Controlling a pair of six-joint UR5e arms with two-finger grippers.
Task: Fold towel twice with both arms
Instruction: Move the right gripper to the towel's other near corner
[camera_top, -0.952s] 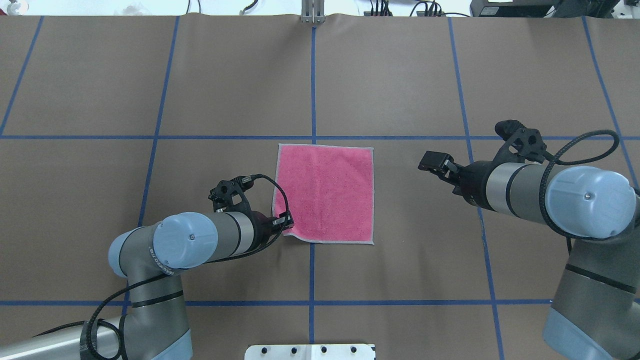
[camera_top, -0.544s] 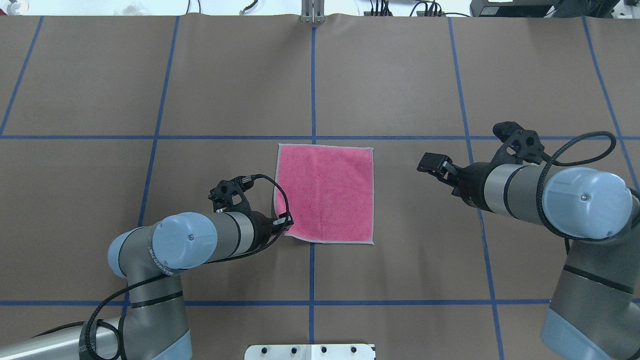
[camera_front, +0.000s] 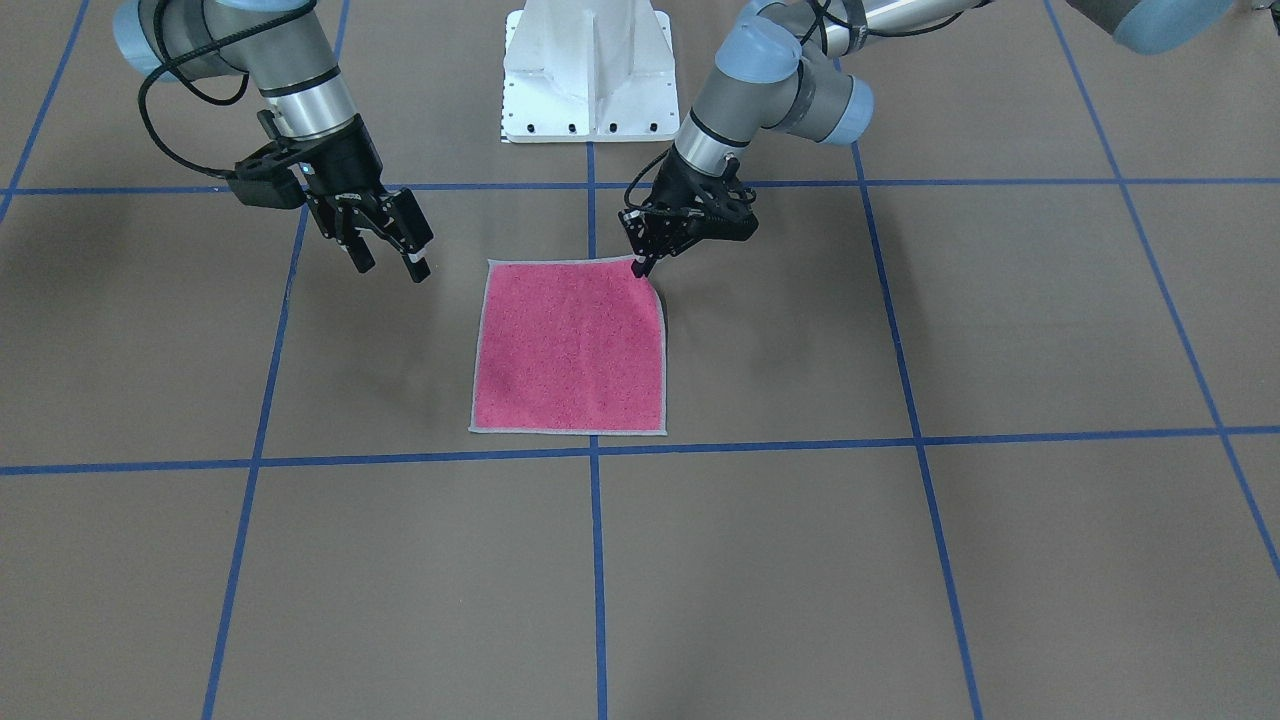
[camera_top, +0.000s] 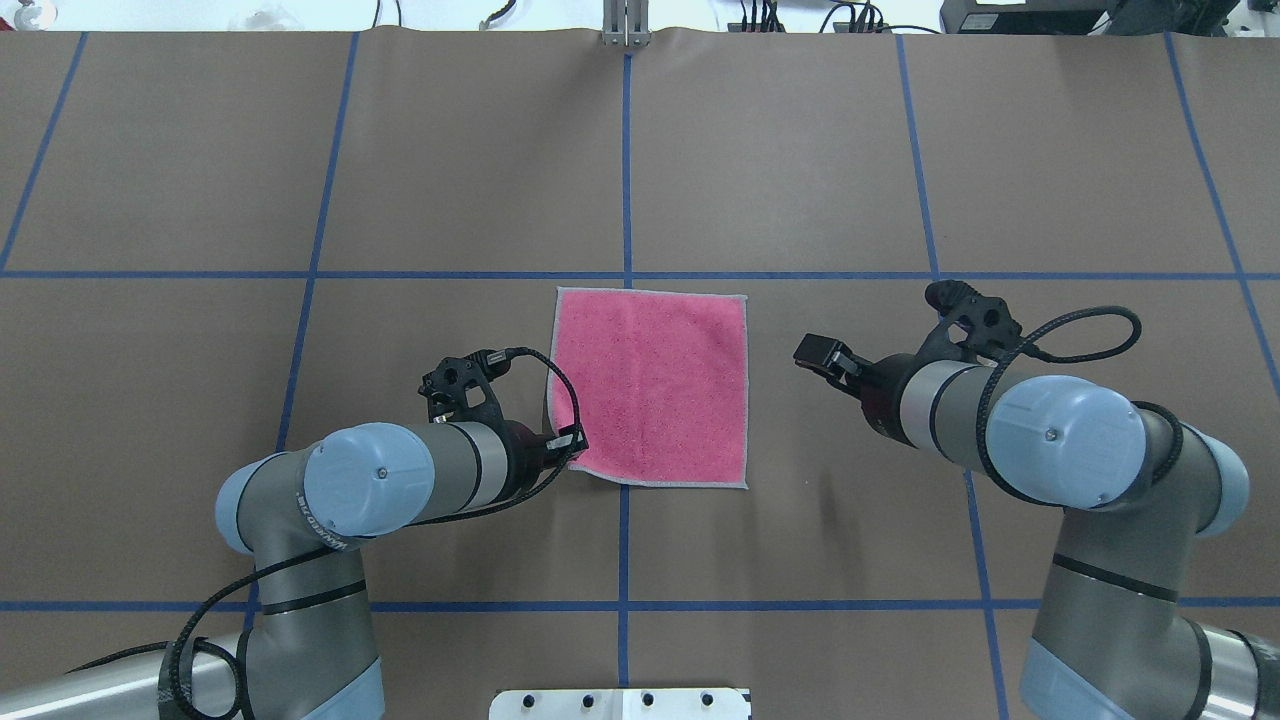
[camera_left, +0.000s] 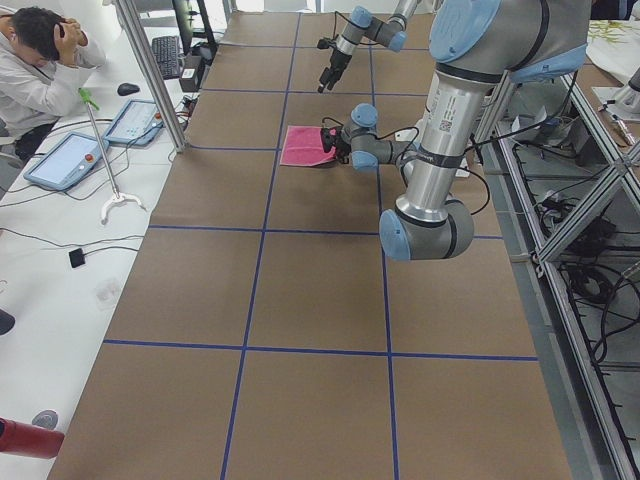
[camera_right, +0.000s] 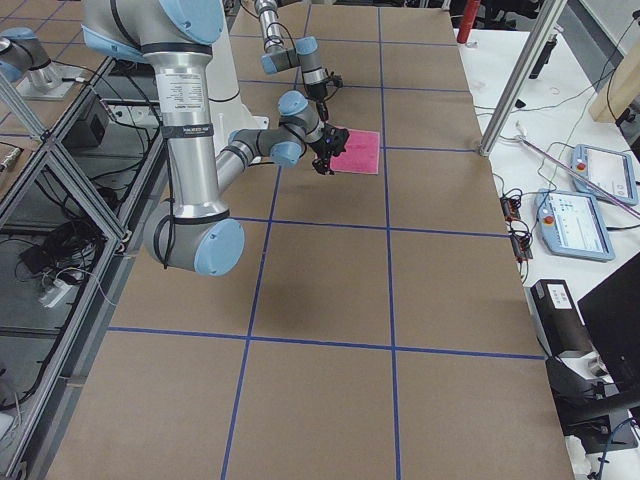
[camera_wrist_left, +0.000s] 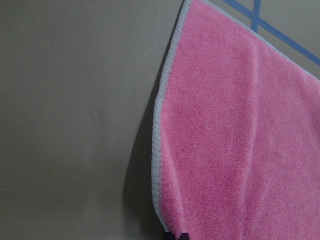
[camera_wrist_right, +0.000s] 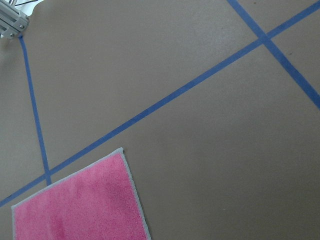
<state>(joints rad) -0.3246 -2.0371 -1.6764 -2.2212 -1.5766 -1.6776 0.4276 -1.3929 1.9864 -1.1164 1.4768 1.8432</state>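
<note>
Nearest the robot, on the robot's side of the towel (camera_top: 655, 385) and well apart from it, a white bolted pedestal (camera_front: 588, 70) stands on the brown desk (camera_top: 800, 150). The left arm (camera_top: 400, 480) reaches forward to the towel's near left corner, and the right arm (camera_top: 1050, 440) bends in from the towel's right side.

The left claw (camera_top: 570, 447) is down at that near left corner, its black fingers pinched together on the towel's light grey stitched edge. The left wrist view shows this corner raised a little off the desk, with a dark shadow under the hem. The right claw (camera_front: 390, 270) hangs above the desk, off the towel's right edge and clearly apart from it. Its two fingers stand spread with nothing between them.

The towel lies on the desk pink face up, square, and flat except for the held corner. A blue tape line (camera_top: 622, 560) runs away from the robot and passes under the towel, nearer its left edge than its right. A second tape line (camera_top: 300, 275) crosses just beyond the towel's far edge, close to it but not touching. Farthest out, straight beyond the towel at the desk's far rim, a small metal bracket (camera_top: 625, 25) sits at the end of the first line.
</note>
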